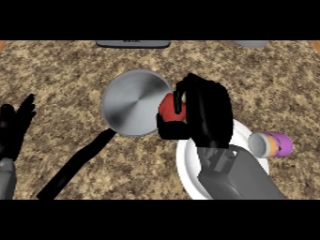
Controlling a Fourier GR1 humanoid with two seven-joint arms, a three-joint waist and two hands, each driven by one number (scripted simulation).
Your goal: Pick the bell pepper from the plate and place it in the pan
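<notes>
Head view, looking steeply down on a speckled brown counter, with a wood strip at either side edge. Just left of centre, a round grey pan, bare inside, with its black handle running down and left toward the lower edge. Below and right of the pan, a white plate, largely covered by the right forearm. Plate rim close to the pan's lower right edge, touching or apart, cannot tell. Just beside the plate's right rim, a small white and purple cup, upright or tipped, hard to say.

Right hand black, reaching up from the lower edge across the plate, fingers and thumb curled round the red pepper and gripping it. Pepper showing at the hand's left side, right at the pan's right rim and above the plate's upper left edge, overlapping the rim rather than over the pan's middle. Height above the counter not to be told.

Left hand at the view's left edge, fingers straight and pointing up, holding nothing, well apart from the pan.

Along the top edge, a flat dark grey slab and a pale grey shape – both cut off by the frame
</notes>
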